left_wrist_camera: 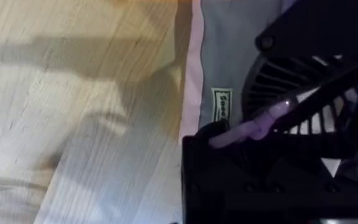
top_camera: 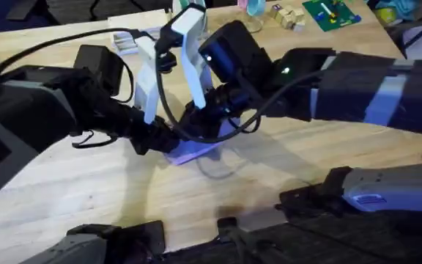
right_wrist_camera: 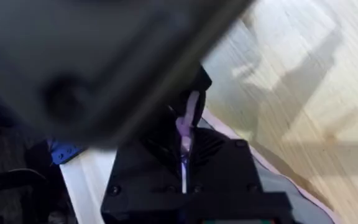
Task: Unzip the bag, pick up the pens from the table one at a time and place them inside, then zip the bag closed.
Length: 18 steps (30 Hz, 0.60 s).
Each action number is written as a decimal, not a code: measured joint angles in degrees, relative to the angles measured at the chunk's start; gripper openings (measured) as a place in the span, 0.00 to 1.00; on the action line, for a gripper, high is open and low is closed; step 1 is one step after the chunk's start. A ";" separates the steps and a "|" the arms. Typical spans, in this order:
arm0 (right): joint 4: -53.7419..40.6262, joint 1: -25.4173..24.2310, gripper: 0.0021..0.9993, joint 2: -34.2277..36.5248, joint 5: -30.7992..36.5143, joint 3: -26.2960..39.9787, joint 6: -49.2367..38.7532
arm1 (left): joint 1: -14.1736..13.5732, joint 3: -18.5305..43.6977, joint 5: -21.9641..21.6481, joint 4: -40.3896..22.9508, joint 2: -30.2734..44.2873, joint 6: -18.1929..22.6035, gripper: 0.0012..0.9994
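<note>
Pinching the bag's (top_camera: 196, 152) purple ribbon pull (left_wrist_camera: 253, 127), the right hand (right_wrist_camera: 185, 134) is clamped tight.

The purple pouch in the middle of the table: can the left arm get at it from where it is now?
Probably yes. The left gripper is already down at the pouch, its black body right over the grey panel beside the purple ribbon pull. The right gripper crowds the same spot.

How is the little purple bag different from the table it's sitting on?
The bag is lavender with a grey side panel; the table is pale wood with grain lines. The bag is small; the table is big and spreads out all round it. The bag is partly hidden under the robot arms; the table is mostly in plain sight. They touch: the bag rests on the table.
</note>
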 joint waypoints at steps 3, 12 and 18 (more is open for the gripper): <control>0.83 0.28 0.03 0.43 0.42 0.00 0.01 | 0.15 0.00 -0.26 -0.14 0.00 0.22 0.04; 0.86 -0.60 0.44 -0.05 3.02 0.11 0.34 | 0.12 -0.01 0.37 -0.37 0.00 0.80 0.04; -3.95 -3.13 1.00 -4.71 1.99 1.21 0.52 | -0.04 -0.02 0.64 0.46 0.00 0.72 0.04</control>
